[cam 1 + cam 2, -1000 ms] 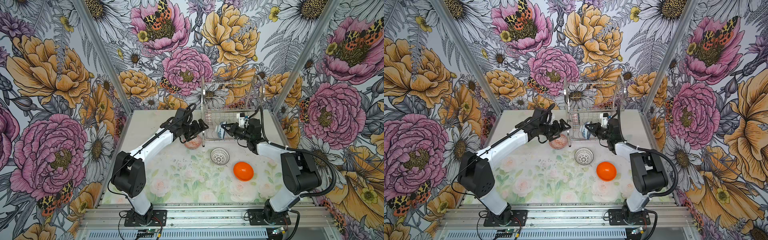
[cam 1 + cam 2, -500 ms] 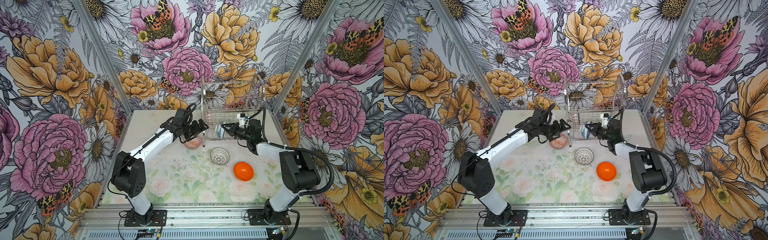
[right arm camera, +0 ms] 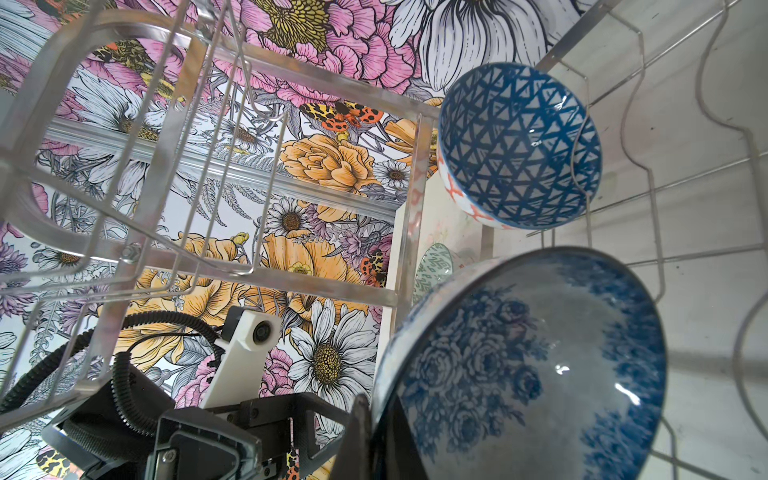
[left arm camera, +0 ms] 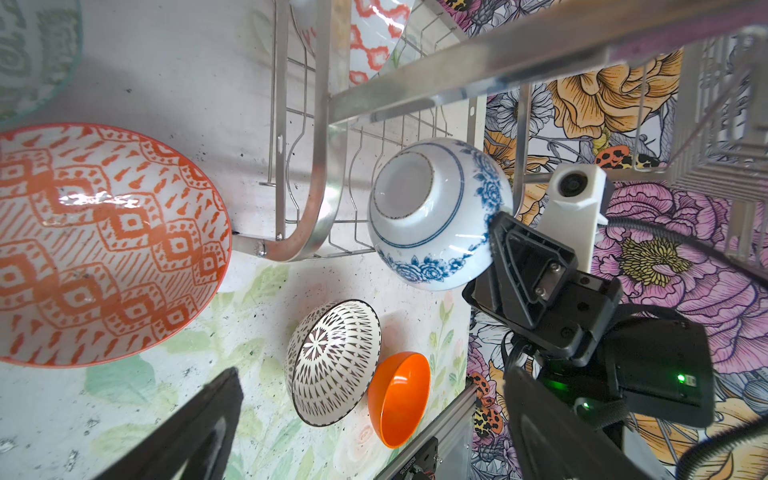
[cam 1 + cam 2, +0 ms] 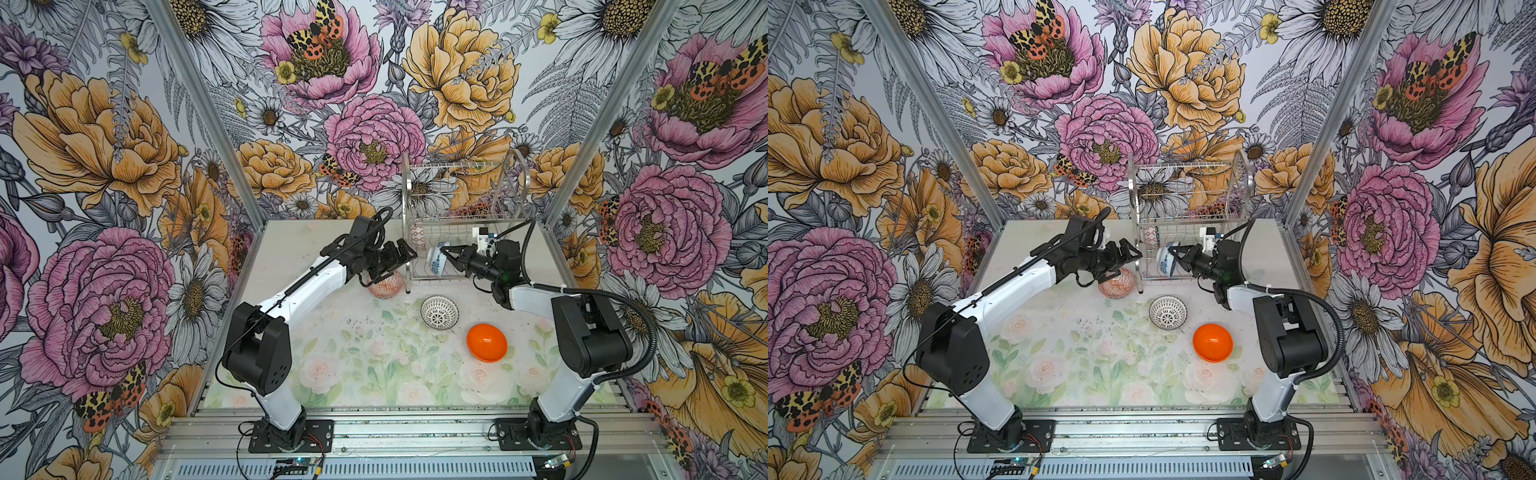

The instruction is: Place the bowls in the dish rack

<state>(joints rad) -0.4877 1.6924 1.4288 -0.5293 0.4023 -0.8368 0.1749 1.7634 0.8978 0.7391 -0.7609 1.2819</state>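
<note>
Hardly anything's shifted in a sec: my R gripper (image 5: 448,257) stays pinched on rim of blue floral bowl (image 5: 435,261), on edge at dish rack (image 5: 406,199) lower tier, slots just beyond I reckon; L gripper (image 5: 403,257) wide, empty.

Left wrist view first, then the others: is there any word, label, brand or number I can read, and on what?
Faint white print on the black plate beside the aluminium rail: too small and blurred to read.
White ceramic bowl with blue flowers: pattern only, no lettering.
Shiny steel wire dish rack: no marking visible.
Elsewhere, every view: none.
</note>
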